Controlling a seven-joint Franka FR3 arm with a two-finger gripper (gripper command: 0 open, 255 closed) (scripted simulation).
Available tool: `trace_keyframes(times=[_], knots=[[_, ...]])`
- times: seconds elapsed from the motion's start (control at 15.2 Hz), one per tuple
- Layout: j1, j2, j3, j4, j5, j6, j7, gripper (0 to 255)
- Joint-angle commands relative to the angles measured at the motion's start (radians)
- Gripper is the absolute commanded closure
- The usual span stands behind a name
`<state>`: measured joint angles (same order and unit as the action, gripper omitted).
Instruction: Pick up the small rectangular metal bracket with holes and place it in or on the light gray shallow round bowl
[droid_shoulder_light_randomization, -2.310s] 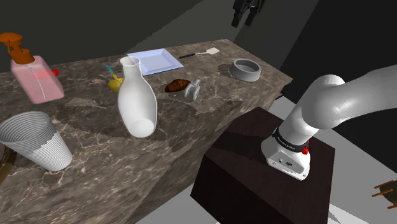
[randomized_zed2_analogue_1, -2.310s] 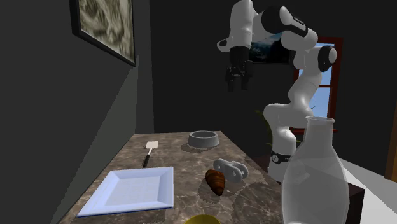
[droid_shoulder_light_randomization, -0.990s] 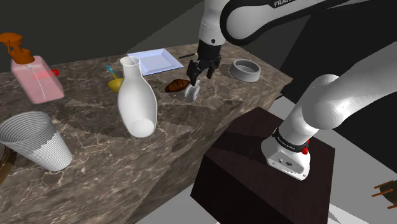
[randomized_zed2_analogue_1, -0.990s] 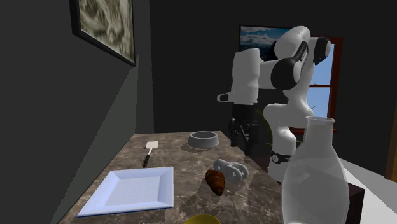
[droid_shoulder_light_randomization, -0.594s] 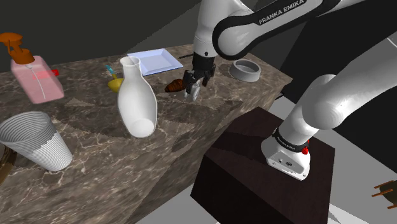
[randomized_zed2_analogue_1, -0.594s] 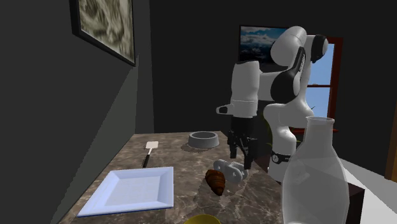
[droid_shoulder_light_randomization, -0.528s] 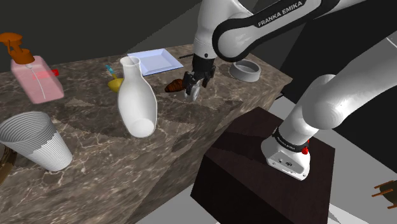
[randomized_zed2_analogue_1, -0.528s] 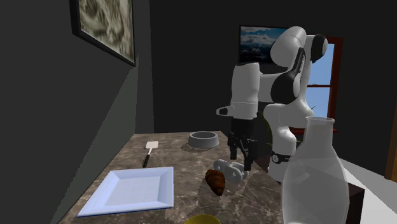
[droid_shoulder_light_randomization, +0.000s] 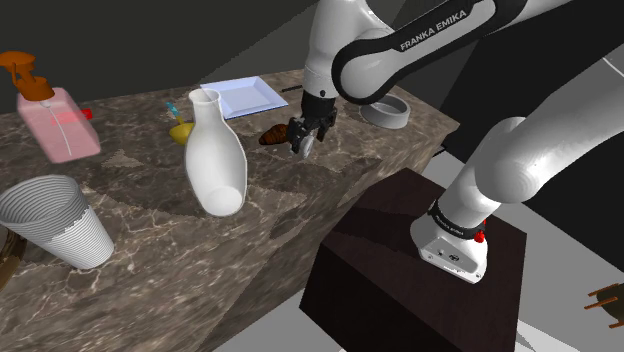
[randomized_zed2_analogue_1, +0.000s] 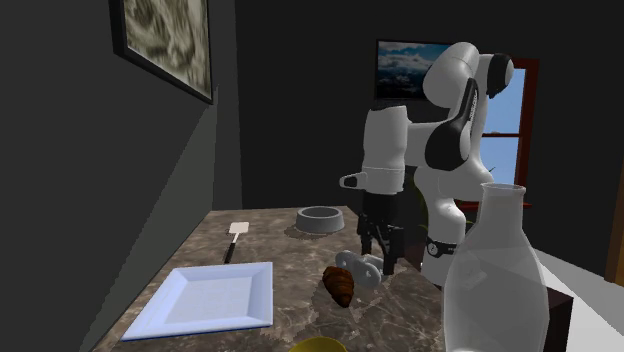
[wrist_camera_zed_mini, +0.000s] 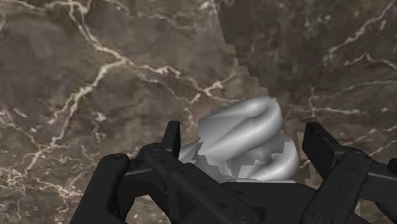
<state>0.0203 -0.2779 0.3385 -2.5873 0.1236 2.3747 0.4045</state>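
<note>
On counter (randomized_zed2_analogue_1: 300, 315); bracket (randomized_zed2_analogue_1: 355, 268) adj. pastry (randomized_zed2_analogue_1: 339, 286)

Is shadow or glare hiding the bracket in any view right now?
Wrist view: a jagged-edged shadow crosses the marble counter and part of the grey bracket, which is readable between the fingers of the open gripper. Second exterior view: dim overall, the bracket a pale shape under the gripper. Shoulder view: brighter, no glare.

Bracket (randomized_zed2_analogue_1: 358, 266): you have one, grey.
Round bowl (randomized_zed2_analogue_1: 320, 218): one.
Square plate (droid_shoulder_light_randomization: 240, 97): one.
Vase (droid_shoulder_light_randomization: 213, 155): one, white.
Ribbed cup (droid_shoulder_light_randomization: 55, 220): one.
Soap dispenser (droid_shoulder_light_randomization: 60, 120): one, pink.
Spatula (randomized_zed2_analogue_1: 236, 232): one.
Brown lump (randomized_zed2_analogue_1: 339, 284): one.
Yellow item (droid_shoulder_light_randomization: 181, 130): probably one; you see it partly behind the vase.
Wall pictures (randomized_zed2_analogue_1: 165, 40) (randomized_zed2_analogue_1: 402, 65): two.
</note>
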Motion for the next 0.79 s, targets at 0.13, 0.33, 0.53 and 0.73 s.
trace_keyframes(times=[0.13, 0.33, 0.53, 0.73], knots=[[0.000, 0.000, 0.000, 0.000, 0.000, 0.000, 0.000, 255], [0.000, 0.000, 0.000, 0.000, 0.000, 0.000, 0.000, 255], [0.000, 0.000, 0.000, 0.000, 0.000, 0.000, 0.000, 255], [0.001, -0.010, -0.002, 0.006, 0.002, -0.016, -0.002, 255]])
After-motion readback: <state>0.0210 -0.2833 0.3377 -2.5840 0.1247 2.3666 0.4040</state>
